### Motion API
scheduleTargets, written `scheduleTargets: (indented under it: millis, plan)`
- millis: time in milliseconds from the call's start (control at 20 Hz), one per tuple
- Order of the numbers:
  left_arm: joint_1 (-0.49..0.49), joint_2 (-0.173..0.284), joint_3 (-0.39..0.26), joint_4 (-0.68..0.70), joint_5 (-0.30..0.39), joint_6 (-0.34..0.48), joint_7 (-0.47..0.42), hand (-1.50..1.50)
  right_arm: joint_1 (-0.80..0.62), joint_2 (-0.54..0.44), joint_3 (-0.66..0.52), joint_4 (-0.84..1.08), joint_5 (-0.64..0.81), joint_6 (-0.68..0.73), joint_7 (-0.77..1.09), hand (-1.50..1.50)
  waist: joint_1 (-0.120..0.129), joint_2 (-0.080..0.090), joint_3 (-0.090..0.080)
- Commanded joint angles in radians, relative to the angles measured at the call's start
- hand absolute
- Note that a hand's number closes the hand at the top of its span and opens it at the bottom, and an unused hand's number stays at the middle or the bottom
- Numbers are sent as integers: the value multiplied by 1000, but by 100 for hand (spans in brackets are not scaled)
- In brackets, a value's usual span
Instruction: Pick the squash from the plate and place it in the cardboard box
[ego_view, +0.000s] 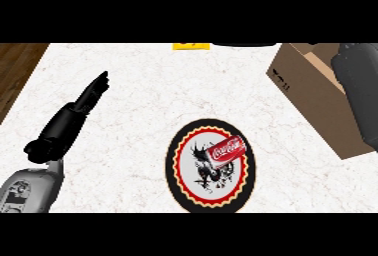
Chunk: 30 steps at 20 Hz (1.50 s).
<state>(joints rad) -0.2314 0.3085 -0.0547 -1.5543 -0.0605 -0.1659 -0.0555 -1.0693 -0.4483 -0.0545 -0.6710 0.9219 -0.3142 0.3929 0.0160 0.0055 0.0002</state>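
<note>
The round plate (186, 187), with a black rim and a red and yellow ring, lies at the lower middle of the white counter. On it rests a red Coca-Cola can (226, 149), lying on its side. No squash shows anywhere. The open cardboard box (306, 95) stands at the right, tilted in the view. My right forearm (359, 95) reaches up over the box's opening, and its hand is lost at the box's far end. My left hand (90, 96) rests open at the left, fingers straight and pointing away, well apart from the plate.
A small yellow thing (191, 46) and a dark object (244, 45) sit at the counter's far edge. Brown wood floor (16, 65) shows beyond the counter's left edge. Bare marble lies between my left hand and the plate.
</note>
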Motion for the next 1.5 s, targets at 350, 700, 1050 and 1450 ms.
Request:
scheduleTargets:
  millis: [350,700,1050,1450]
  plan:
    - [-51,-25,-5,65,-30,1,-36,0,-13,-177,-76,320,-62,301,-177,150,16,16,1]
    - [48,-21,-15,-7,-36,-11,-50,0,20,-284,-71,445,-47,466,-281,150,26,9,1]
    - [-10,5,41,3,6,-44,-8,0,51,-270,-108,458,-99,530,-528,-150,21,8,2]
    - [-21,-16,27,21,-24,-13,-1,0,-21,-240,-500,411,-481,360,-622,-150,-8,4,7]
